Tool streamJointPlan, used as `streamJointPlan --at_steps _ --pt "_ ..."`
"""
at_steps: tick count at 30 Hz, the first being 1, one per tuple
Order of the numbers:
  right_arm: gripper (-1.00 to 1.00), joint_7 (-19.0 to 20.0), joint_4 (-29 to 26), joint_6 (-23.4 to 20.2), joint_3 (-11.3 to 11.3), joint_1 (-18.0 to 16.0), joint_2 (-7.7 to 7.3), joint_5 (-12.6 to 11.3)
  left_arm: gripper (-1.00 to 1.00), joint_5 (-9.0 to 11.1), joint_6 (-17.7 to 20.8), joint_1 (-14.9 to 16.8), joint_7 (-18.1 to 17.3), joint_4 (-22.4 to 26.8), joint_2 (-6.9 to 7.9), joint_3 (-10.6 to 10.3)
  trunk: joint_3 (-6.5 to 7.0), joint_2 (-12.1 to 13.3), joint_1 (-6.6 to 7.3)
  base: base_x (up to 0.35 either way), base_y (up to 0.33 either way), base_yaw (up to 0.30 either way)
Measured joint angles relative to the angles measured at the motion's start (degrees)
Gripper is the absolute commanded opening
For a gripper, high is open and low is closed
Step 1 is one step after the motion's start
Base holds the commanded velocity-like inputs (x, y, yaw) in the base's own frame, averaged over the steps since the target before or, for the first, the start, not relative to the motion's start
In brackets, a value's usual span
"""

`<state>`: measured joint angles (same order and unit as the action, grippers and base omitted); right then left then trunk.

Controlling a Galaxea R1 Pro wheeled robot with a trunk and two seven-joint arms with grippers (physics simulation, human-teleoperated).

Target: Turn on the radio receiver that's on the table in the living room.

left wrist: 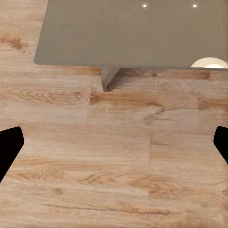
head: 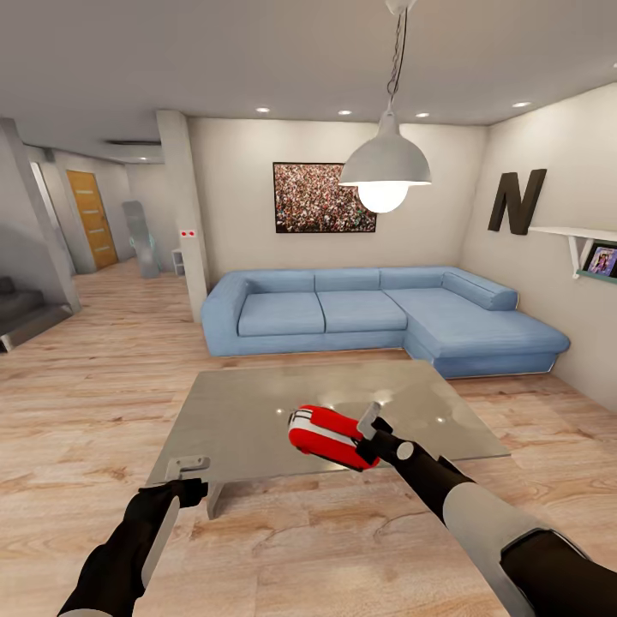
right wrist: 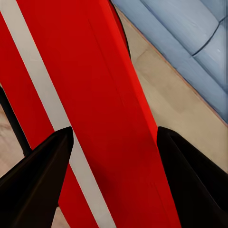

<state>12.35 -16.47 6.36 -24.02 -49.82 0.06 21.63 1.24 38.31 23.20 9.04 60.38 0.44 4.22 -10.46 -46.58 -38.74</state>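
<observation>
The red radio receiver [head: 326,435] with its white trim is held tilted above the glossy grey table [head: 248,411], near the front edge. My right gripper [head: 370,435] is closed on the radio's right end, one finger raised above it. In the right wrist view the radio [right wrist: 95,95] spans the gap between both dark fingers of that gripper [right wrist: 114,175]. They press on it. My left gripper [head: 187,473] hangs open just off the table's front left corner. The left wrist view shows this gripper [left wrist: 118,137] over the wood floor, with the table's [left wrist: 133,33] edge beyond.
A blue L-shaped sofa [head: 368,313] stands behind the table, under a white pendant lamp [head: 386,167] and a crowd picture [head: 324,197]. A black N [head: 517,201] and a shelf [head: 583,240] are on the right wall. Stairs [head: 26,313] and a hallway lie to the left.
</observation>
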Motion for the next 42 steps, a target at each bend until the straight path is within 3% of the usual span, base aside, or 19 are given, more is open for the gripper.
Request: streamJointPlan --at_steps 4,6,9,10,11,13,19,21,23,24,26,27,29,39,42 --pt "-1.0 -0.5 0.0 0.0 -0.1 0.0 0.01 0.4 1.0 0.0 0.0 0.0 0.0 0.0 -0.02 -0.1 0.0 0.0 0.0 0.0 0.0 0.0" --pt "-1.0 -2.8 0.0 0.1 0.0 0.1 -0.06 1.2 1.0 0.0 -0.1 0.0 0.1 0.0 -0.05 -0.1 0.0 0.0 0.0 0.0 0.0 0.0" --pt "-1.0 -9.7 0.0 1.4 -2.5 1.4 -0.04 5.5 1.0 0.0 -0.1 0.0 0.2 0.0 -0.04 -0.1 0.0 0.0 0.0 0.0 0.0 0.0" --pt "-1.0 -17.1 0.1 2.8 -7.0 2.7 -0.01 10.5 1.0 0.0 -0.1 0.0 0.2 0.0 -0.01 -0.1 -0.01 0.0 0.0 0.0 0.0 0.0" --pt "-1.0 -23.3 0.0 3.3 -10.2 3.8 -0.01 13.7 1.0 -0.1 -0.1 0.0 0.2 0.0 0.0 -0.1 0.0 0.0 0.0 0.0 0.0 0.0" --pt "-1.0 -28.8 0.0 3.6 -14.8 5.0 0.02 16.2 1.0 -0.1 -0.1 0.0 0.2 0.0 -0.02 -0.1 0.0 0.0 0.0 0.0 0.0 0.0" --pt "-1.0 -34.7 0.0 3.7 -22.9 8.7 -0.01 17.9 1.0 -0.1 -0.1 0.0 0.2 0.0 0.0 0.0 -0.01 0.0 0.0 0.0 0.0 0.0" --pt "-1.0 -36.5 0.0 3.8 -23.9 9.1 -0.02 17.8 1.0 -0.1 -0.1 0.0 0.2 0.0 0.0 0.0 0.0 0.0 0.0 0.0 0.0 0.0" --pt "-1.0 -46.5 0.4 3.7 -31.8 10.1 -0.14 18.2 1.0 -0.1 -0.1 0.0 0.2 0.0 0.0 0.0 0.0 0.0 0.0 0.0 0.0 0.0" --pt "-1.0 -48.2 0.6 3.6 -34.0 10.2 -0.13 18.6 1.0 -0.1 -0.1 0.0 0.2 0.0 0.0 0.0 0.01 0.0 0.0 0.0 0.0 0.0" --pt "-1.0 -54.4 2.1 3.5 -41.9 10.4 -0.35 18.3 1.0 -0.1 -0.1 0.0 0.2 0.0 0.0 0.0 0.0 0.0 0.0 0.0 0.0 0.0" --pt "-1.0 -55.6 2.4 3.3 -45.0 10.5 -0.43 18.6 1.0 -0.1 -0.1 0.0 0.2 0.0 0.0 0.0 0.0 0.0 0.0 0.0 0.0 0.0" --pt "-1.0 -60.0 2.8 3.1 -47.8 10.5 -0.7 18.2 1.0 -0.1 -0.1 0.0 0.2 0.0 0.0 0.0 -0.01 0.0 0.0 0.0 0.0 0.0" --pt "-1.0 -82.8 2.7 3.0 -47.8 10.1 -2.98 18.0 1.0 -0.1 -0.1 0.0 0.3 0.0 0.0 0.0 0.01 0.0 0.0 0.0 0.0 0.0" --pt "-1.0 -86.6 2.9 2.6 -48.6 10.1 -3.34 18.2 1.0 -0.1 -0.1 0.0 0.3 0.0 0.0 -0.1 0.0 0.0 0.0 0.0 0.0 0.0"
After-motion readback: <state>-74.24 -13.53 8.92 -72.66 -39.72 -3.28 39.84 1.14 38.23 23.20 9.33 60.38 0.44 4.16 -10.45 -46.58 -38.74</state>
